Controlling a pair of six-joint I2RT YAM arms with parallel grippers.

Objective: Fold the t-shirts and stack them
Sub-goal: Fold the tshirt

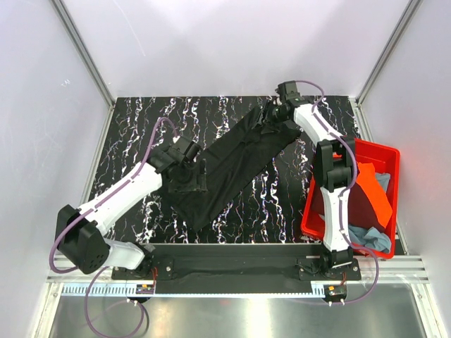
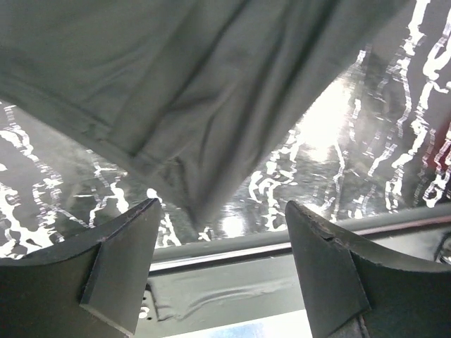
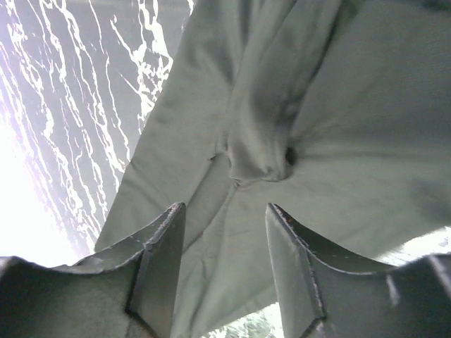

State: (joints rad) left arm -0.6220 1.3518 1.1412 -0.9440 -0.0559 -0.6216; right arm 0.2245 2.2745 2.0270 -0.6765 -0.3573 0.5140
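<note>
Left gripper (image 2: 222, 211) jaws standing wide, holding nothing, hovering beside black shirt (image 2: 197, 91) hem. Right gripper (image 3: 224, 211) likewise gaping, empty, hanging over bunched cloth, upper right of overhead view. Shirt lying diagonally mid-table (image 1: 141, 127). Likely laying-flat step; next calling for pinching edges, folding.

Left arm (image 1: 127, 191) and right arm (image 1: 331, 208): white link shells between black joint housings. 1 purple cable (image 1: 149, 144) loops along each arm. Black base blocks (image 1: 338, 257) sit on a black rail (image 1: 239, 264). The left hand (image 2: 222, 203) and right hand (image 3: 224, 205) each bear 2 dark grey, wedge-shaped fingers (image 2: 120, 260) with flat inner faces.
</note>
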